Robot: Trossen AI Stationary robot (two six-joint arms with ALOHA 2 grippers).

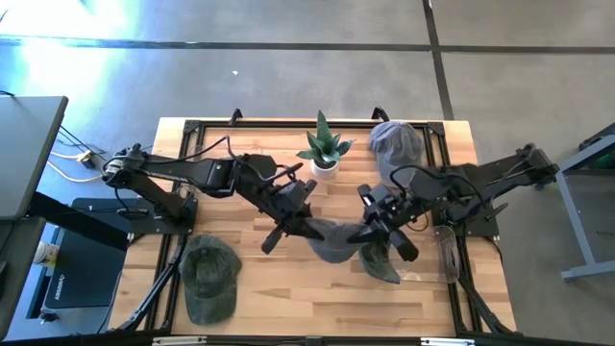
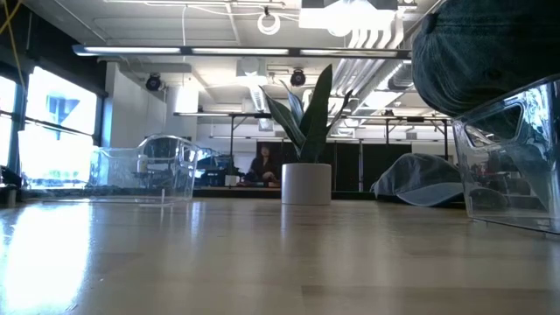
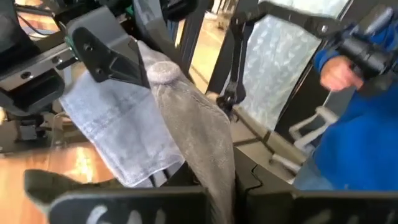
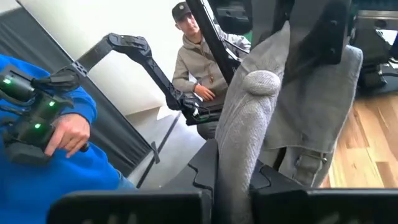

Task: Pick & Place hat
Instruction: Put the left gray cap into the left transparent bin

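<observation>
A grey hat point(image 1: 336, 240) hangs in the air over the middle of the table, between my two grippers. Its crown button shows in the left wrist view point(image 3: 165, 71) and the right wrist view point(image 4: 261, 81). My left gripper point(image 1: 309, 229) comes from the table's left and is shut on the hat. My right gripper point(image 1: 365, 234) comes from the right and is shut on the hat's opposite side. In each wrist view the other arm's dark fingers stand on the hat's far side. My left gripper pinches a fold of the hat's grey crown cloth point(image 3: 211, 177) between its two fingers, coming nearly level from the table's left. The hat is lifted clear of the table. My right gripper pinches a gathered fold of the crown cloth point(image 4: 235, 177) between its two fingers, coming nearly level from the table's right. The strap end point(image 4: 305, 165) hangs slack below.
A green cap point(image 1: 209, 279) lies at the near left, a blue-grey cap point(image 1: 396, 144) at the far right and a potted plant point(image 1: 324, 154) at the far middle. A dark cap point(image 1: 381, 264) lies near a clear stand point(image 1: 450, 252). People stand beyond the table.
</observation>
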